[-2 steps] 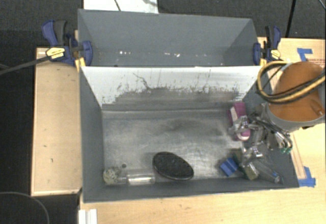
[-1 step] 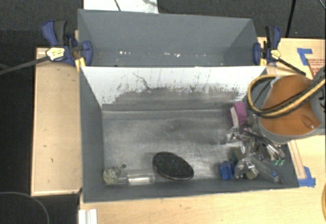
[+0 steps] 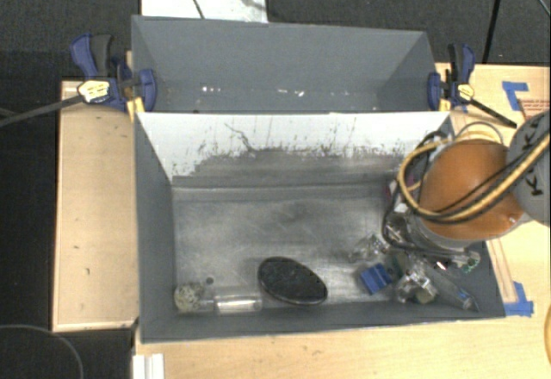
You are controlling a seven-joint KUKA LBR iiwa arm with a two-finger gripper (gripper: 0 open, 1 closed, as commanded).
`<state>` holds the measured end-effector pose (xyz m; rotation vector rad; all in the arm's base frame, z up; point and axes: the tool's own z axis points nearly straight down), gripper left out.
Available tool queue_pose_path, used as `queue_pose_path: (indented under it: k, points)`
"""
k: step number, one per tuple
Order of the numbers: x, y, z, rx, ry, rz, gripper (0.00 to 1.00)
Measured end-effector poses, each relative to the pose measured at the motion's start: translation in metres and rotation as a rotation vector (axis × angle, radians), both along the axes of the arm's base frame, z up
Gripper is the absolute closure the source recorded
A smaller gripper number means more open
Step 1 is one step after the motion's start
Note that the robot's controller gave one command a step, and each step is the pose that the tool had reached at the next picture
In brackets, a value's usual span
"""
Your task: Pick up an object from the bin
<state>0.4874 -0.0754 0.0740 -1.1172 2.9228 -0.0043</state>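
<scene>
My gripper (image 3: 411, 272) is low in the bin's front right corner, under the arm's orange dome. A small blue block (image 3: 373, 279) lies on the bin floor just to its left, touching or nearly touching its metal parts. A black oval pad (image 3: 293, 280) rests flat on the floor at the front middle, well left of the gripper. A clear tube with a greenish, speckled lump at its left end (image 3: 213, 300) lies along the front wall near the left corner.
The bin's low front wall and right wall hem in the gripper's corner. Cables loop round the orange dome on the wrist. Bare floor stretches across the bin's left and middle, behind the black pad.
</scene>
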Motion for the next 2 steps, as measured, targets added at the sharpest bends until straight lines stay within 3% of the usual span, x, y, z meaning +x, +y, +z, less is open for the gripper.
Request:
queue_pose_path:
  k: [1, 2]
  points:
    - [0.000, 0.000, 0.001, 0.000, -0.001, 0.001, 1.00]
    - [0.012, 0.004, 0.183, -0.005, 0.002, 0.234, 1.00]
